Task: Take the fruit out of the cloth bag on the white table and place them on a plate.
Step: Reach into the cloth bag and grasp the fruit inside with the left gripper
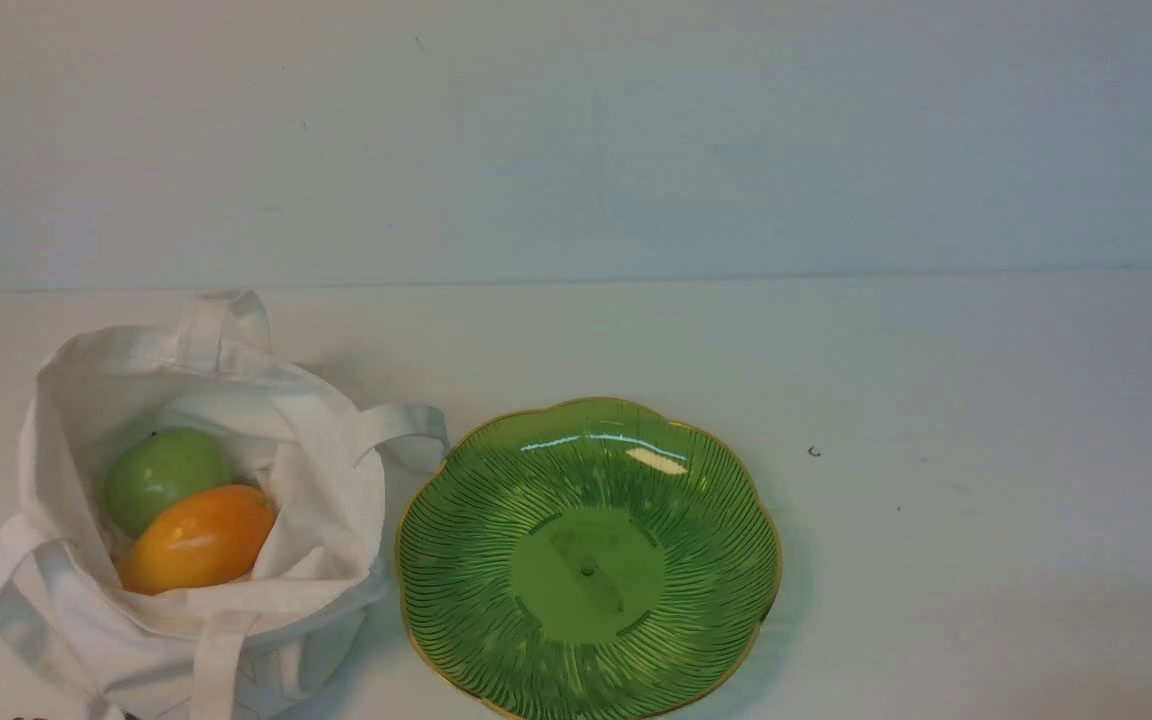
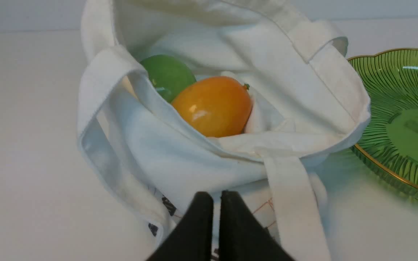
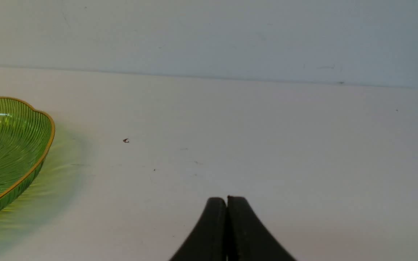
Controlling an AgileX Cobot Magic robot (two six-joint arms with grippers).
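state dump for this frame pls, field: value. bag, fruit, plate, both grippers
bag: cloth bag on the white table, mouth open, to the robot's left of the plate
fruit: orange fruit and green fruit, both inside the bag, orange one nearer the robot
plate: plate holds no fruit
left: left gripper shut, holding nothing, at the bag's near side
right: right gripper shut, holding nothing, over bare table to the right of the plate
progress: no fruit out yet

The cloth bag (image 1: 326, 470) is set left on the counter (image 1: 936, 550), the plate (image 1: 586, 570) just right of it. Inside the bag, the nearer fruit (image 1: 198, 537) is laid against the farther fruit (image 1: 161, 475).
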